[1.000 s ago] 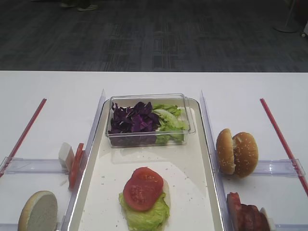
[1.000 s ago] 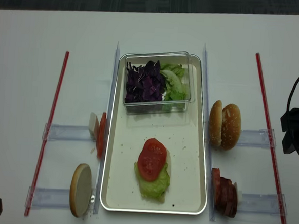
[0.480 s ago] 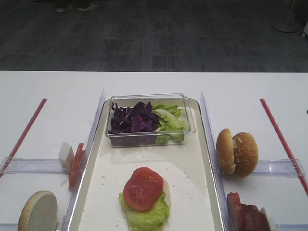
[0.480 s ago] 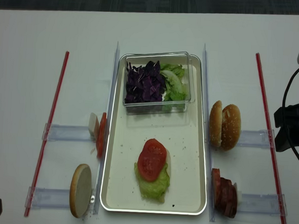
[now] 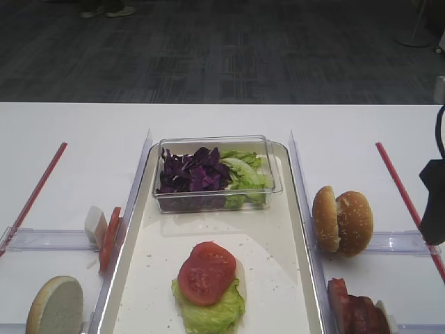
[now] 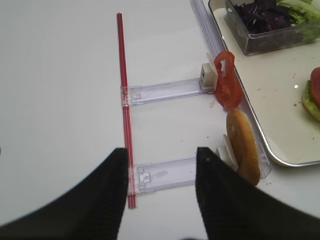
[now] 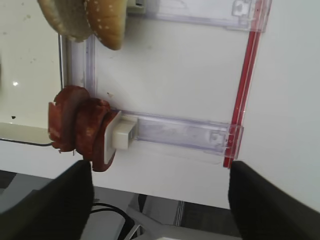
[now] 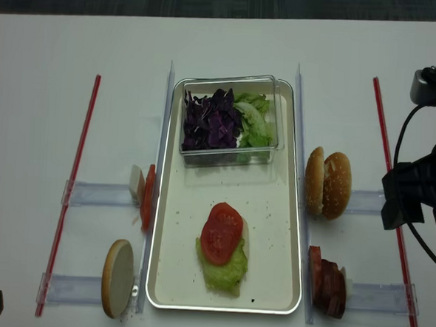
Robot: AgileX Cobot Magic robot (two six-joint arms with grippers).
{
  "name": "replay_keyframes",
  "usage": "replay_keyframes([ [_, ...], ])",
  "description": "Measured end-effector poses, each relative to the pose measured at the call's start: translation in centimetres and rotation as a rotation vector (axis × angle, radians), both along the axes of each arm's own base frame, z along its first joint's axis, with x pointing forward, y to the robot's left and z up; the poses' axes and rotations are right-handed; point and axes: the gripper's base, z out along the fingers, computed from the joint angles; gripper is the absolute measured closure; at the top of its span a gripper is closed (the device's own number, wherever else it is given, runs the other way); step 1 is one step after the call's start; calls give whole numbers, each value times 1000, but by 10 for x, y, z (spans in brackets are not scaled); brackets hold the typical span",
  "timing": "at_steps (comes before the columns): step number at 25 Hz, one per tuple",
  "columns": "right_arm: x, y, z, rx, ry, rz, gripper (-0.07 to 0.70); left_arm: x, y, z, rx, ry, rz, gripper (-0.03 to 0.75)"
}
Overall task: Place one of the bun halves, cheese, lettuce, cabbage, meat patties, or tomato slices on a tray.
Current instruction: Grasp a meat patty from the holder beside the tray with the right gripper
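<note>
Approach step: right gripper (image 7: 160, 200) (jaws wide, empty) to the right of meat patties (image 7: 80, 127); next, descend, grasp one for tray (image 8: 291, 235).

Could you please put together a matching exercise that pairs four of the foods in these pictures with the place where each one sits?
Things:
1. cabbage
2. tomato slice
3. meat patties
4. single bun half

Places:
A. standing on edge in a clear holder left of the tray
B. lying on a lettuce leaf on the tray
C. inside the clear plastic box, beside green leaves
D. upright in a clear holder right of the tray, nearest the camera

Pairs: 1-C, 2-B, 3-D, 4-A
</note>
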Motion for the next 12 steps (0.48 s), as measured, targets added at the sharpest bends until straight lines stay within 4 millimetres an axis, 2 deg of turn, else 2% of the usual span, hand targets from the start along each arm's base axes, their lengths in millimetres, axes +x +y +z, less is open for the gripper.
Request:
replay_keyframes([
  [12,-14,45,0,25,29,116,53,0,0,0,0,0,0,422],
])
